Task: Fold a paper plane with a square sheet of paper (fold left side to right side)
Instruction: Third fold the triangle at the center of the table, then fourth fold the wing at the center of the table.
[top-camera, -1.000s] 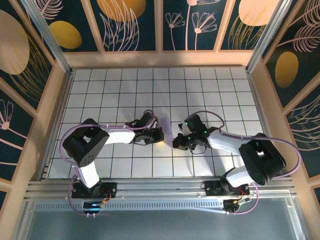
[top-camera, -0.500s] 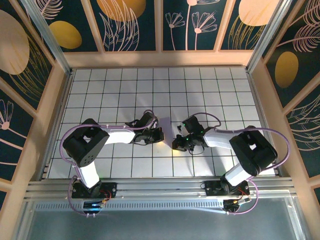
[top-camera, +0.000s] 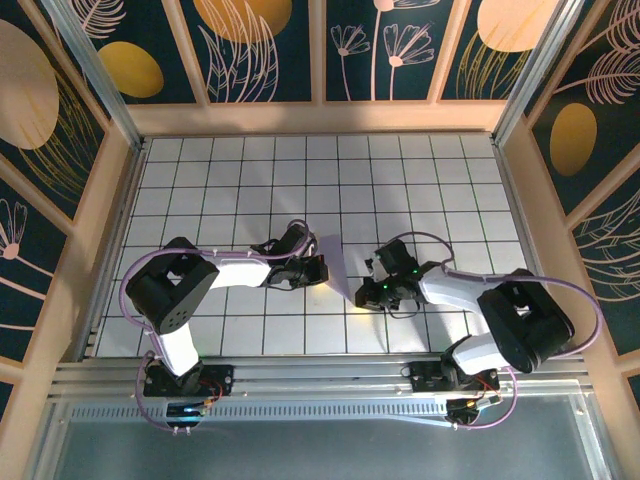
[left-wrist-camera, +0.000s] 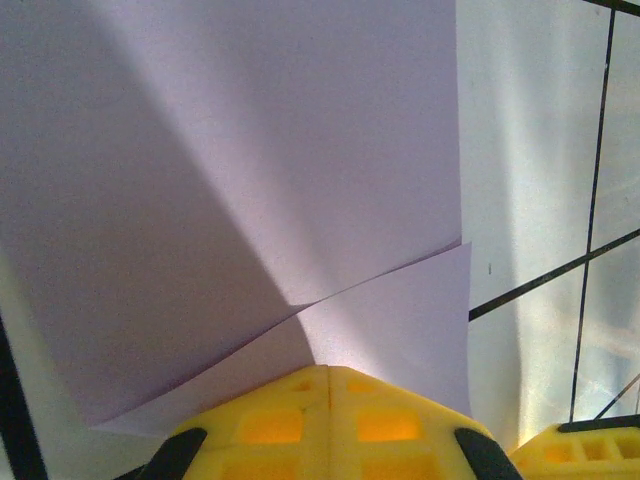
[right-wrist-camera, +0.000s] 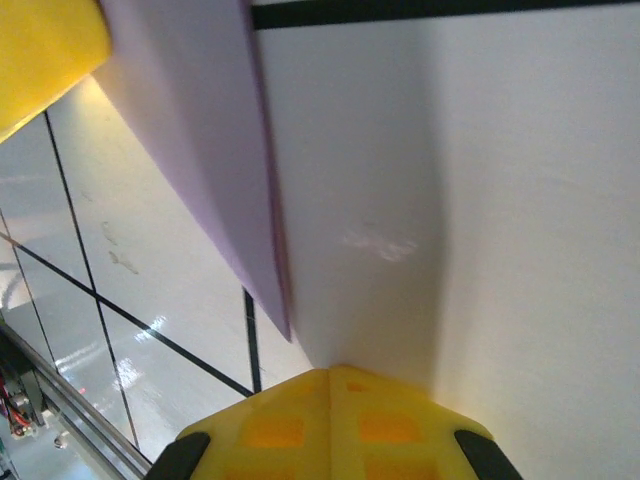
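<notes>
One thin lavender-purple square sheet of paper (top-camera: 337, 262), partly doubled over, lies mid-way on the white gridded desk (top-camera: 400, 180), long axis running near-to-far between two arms, its left edge at the closed left jaws (pinched or merely pressed, I cannot tell), with the shut, empty right jaws just right of it.

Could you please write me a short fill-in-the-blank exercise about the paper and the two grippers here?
1. The lavender paper lies on a white table marked with a black ____.
2. Of the left gripper and the right gripper, the paper meets the tips of the ____ one.
3. Each gripper's fingers are coloured ____.
4. Both grippers' jaws stand ____.
Missing words: grid; left; yellow; shut.
</notes>
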